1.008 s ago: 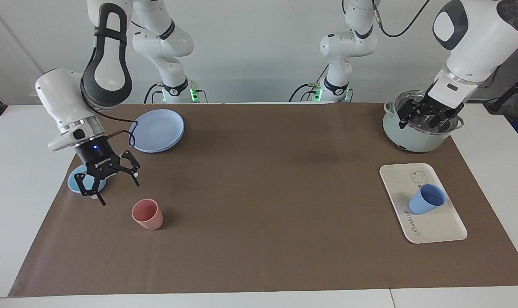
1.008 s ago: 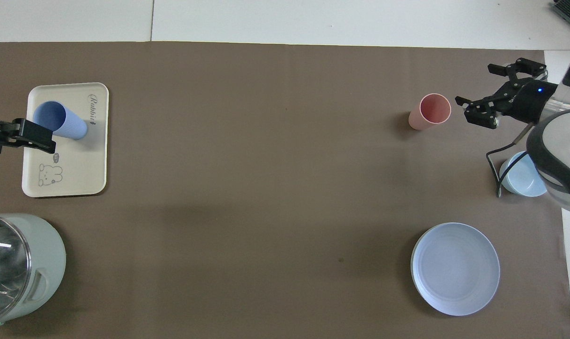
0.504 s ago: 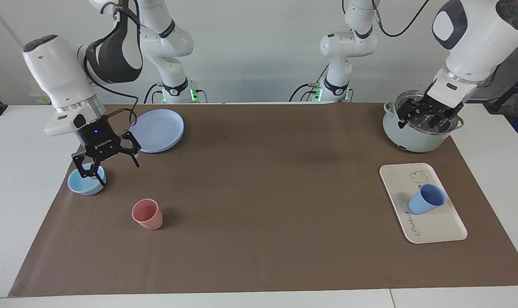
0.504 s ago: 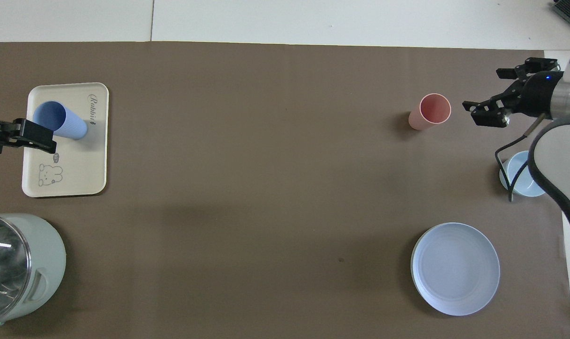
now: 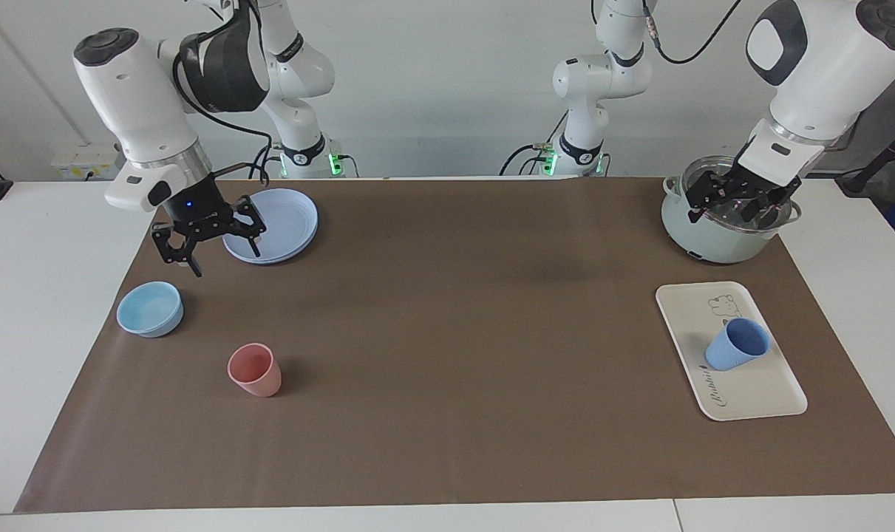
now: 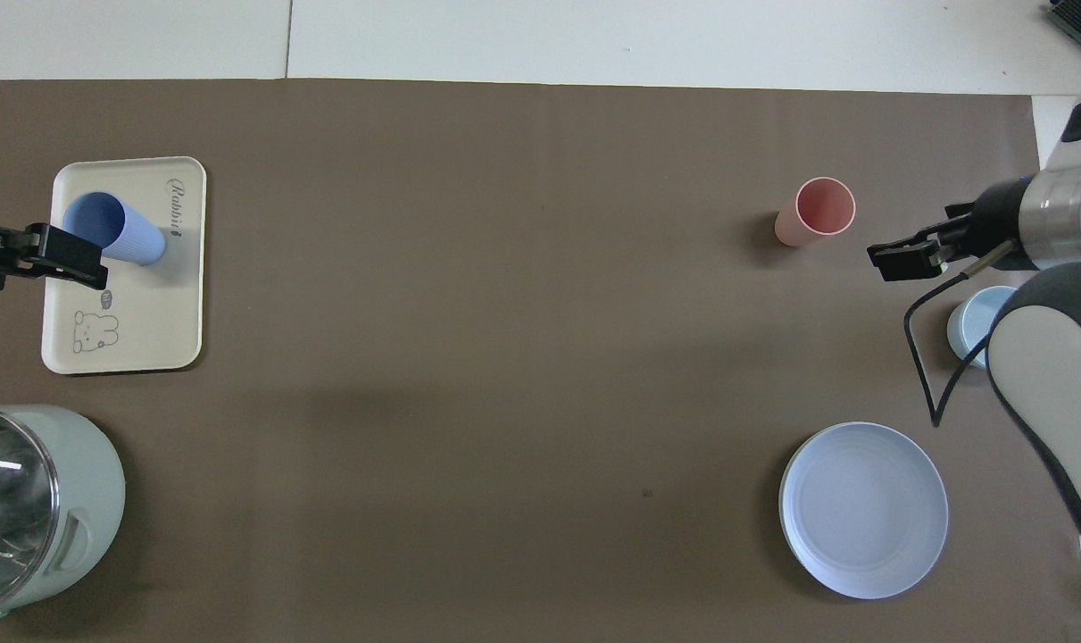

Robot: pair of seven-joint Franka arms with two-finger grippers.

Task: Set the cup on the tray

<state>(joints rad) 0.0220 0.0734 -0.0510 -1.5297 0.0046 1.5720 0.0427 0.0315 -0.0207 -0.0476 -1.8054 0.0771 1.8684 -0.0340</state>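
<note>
Both sets of jaws hang spread and empty: the right jaws in the air near the pink cup, the left jaws over the pot (image 5: 713, 244). Toward six o'clock from the pot in the facing view, the cup (image 5: 737, 344) stands on the tray (image 5: 757, 399). The placing looks done; the arms need only keep clear. The cup's long axis seems upright, mouth up.

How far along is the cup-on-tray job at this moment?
It looks done: the blue cup stands upright on the tray, with no hand touching it. Nothing is in hand: the right hand is open in the air near the pink cup, and the left hand waits over the pot. Nothing appears left.
</note>
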